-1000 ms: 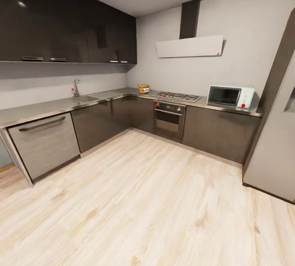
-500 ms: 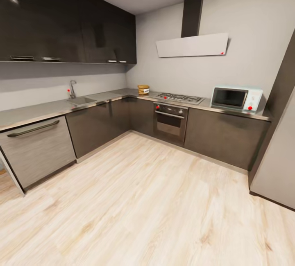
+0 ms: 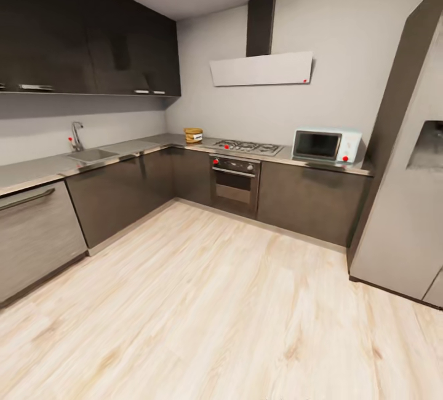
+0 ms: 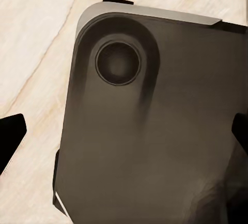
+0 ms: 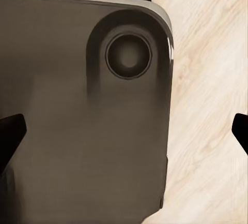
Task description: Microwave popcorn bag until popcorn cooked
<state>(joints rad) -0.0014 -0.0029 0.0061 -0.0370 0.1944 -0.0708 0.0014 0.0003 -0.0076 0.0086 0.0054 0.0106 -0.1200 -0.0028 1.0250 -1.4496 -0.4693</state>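
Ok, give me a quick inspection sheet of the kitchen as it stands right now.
Surface: grey countertop runs along two walls.
Job's things: popcorn bag stands on the countertop in the corner, left of the gas hob; microwave right of the hob, door shut.
Clutter: nothing seen.
Grippers: left gripper and right gripper open, holding nothing, above the robot's dark base.
Cables: nothing seen.
Surroundings: sink, oven, fridge, wood floor.
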